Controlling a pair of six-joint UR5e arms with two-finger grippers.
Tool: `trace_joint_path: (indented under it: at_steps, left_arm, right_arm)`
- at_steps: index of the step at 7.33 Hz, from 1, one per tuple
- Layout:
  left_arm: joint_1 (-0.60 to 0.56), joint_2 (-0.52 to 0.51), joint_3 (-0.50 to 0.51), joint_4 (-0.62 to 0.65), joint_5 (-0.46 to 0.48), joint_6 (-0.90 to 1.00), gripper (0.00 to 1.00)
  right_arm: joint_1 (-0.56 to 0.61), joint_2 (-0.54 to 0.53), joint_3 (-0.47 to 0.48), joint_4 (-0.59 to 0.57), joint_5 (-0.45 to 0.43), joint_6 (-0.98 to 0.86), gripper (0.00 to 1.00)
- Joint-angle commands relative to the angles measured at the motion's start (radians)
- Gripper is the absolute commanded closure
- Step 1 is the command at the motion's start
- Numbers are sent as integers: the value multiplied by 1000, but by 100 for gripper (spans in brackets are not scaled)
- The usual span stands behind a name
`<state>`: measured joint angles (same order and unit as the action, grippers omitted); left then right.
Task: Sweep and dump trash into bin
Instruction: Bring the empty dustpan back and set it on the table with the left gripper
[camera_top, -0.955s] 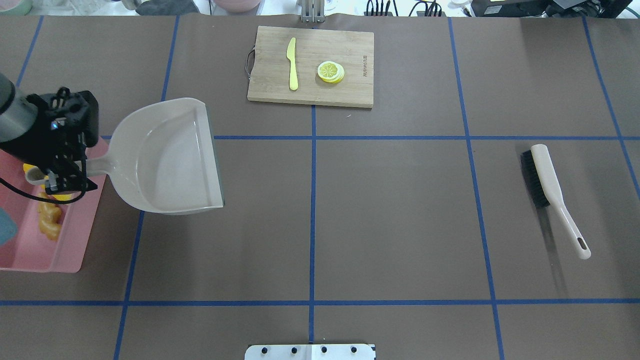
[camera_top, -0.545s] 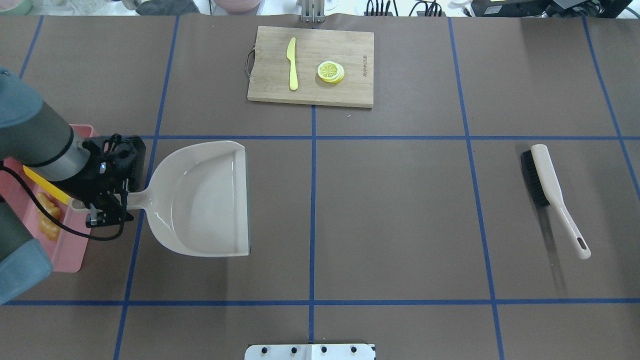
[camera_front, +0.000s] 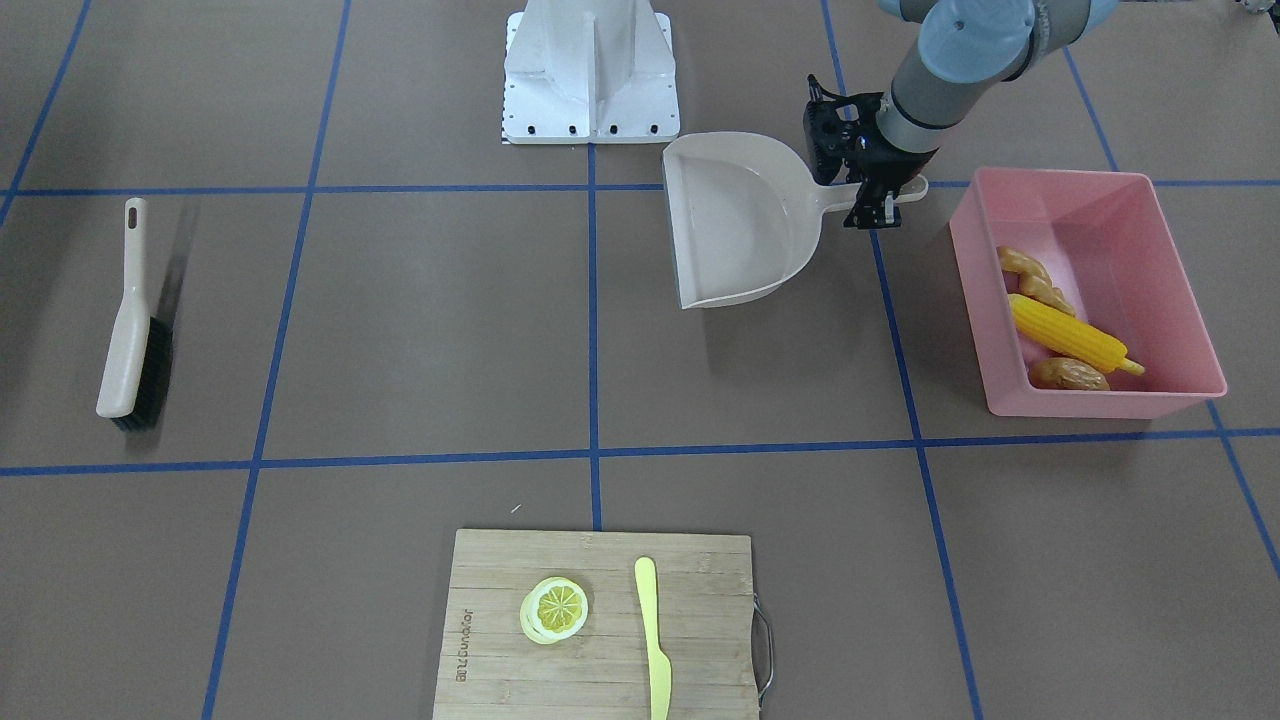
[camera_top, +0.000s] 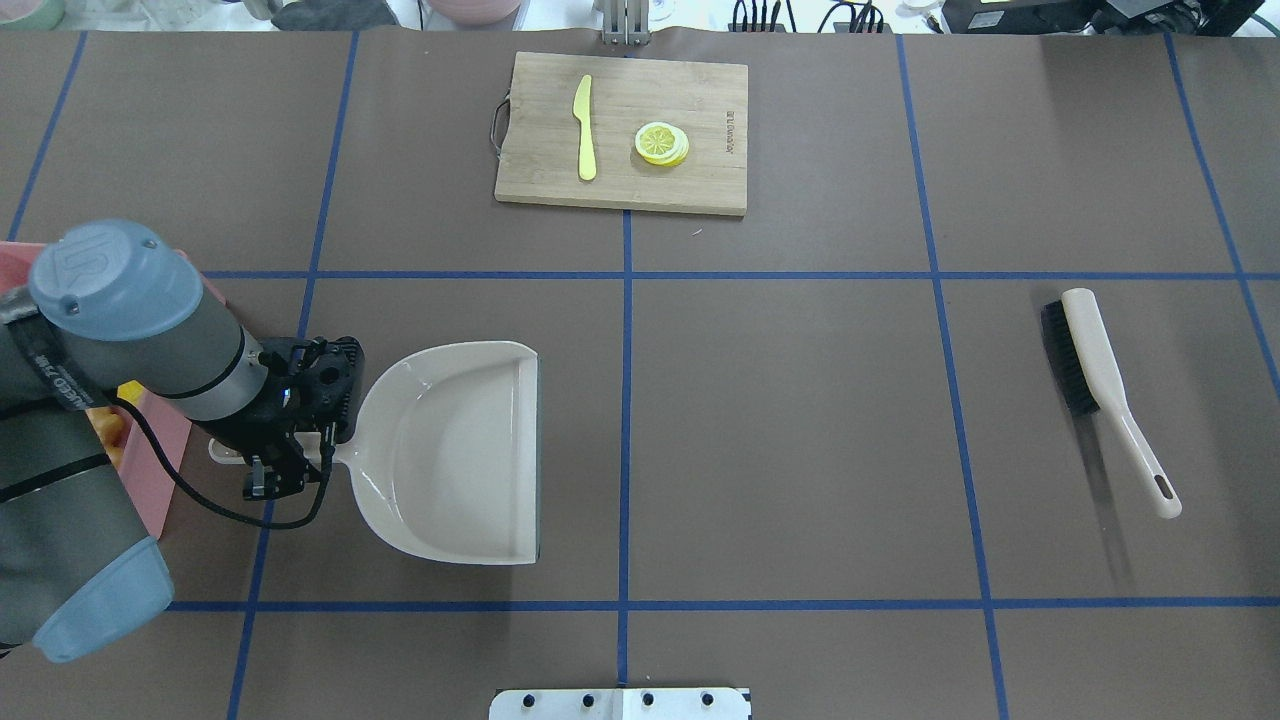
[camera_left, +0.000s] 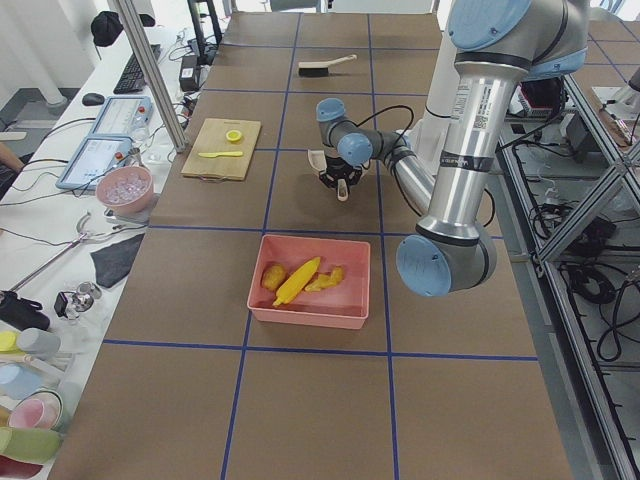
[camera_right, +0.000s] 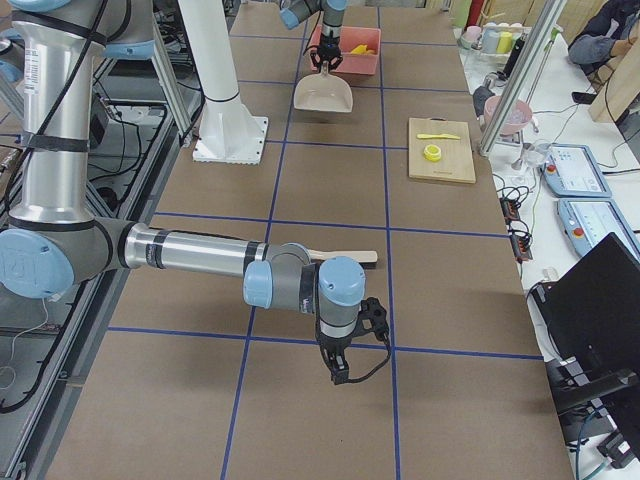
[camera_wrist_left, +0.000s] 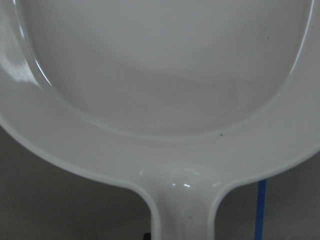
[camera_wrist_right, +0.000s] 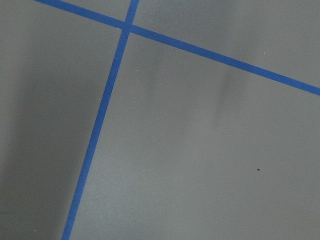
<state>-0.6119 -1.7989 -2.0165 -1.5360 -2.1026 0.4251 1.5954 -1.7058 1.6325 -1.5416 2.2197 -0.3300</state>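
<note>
The left gripper is clamped on the handle of the dustpan. The pan is level and empty, with its mouth facing away from the bin — dumping appears complete, so set-down is the likely next step. Corn, ginger and potato lie inside the bin. The right gripper hangs near the brush — its jaws are apart.
</note>
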Motion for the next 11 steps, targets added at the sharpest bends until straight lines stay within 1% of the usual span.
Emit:
trace_joint_path:
  at_steps: [1, 4, 6, 7, 9, 11]
  left_arm:
    - [37, -5, 56, -75, 39, -43, 100]
    - [37, -10, 71, -78, 39, -28, 100]
    - [31, -28, 108, -75, 41, 45, 100]
    - [17, -28, 119, -75, 47, 50, 100]
    - [-54, -31, 130, -69, 44, 95, 100]
    - [-72, -40, 149, -69, 53, 98, 100]
  right_arm:
    - [0, 0, -2, 0, 0, 0, 0]
    - [0, 0, -2, 0, 0, 0, 0]
    - [0, 0, -20, 0, 0, 0, 0]
    - [0, 0, -26, 2, 0, 0, 0]
    - [0, 2, -26, 0, -2, 0, 0]
    - [0, 3, -26, 2, 0, 2, 0]
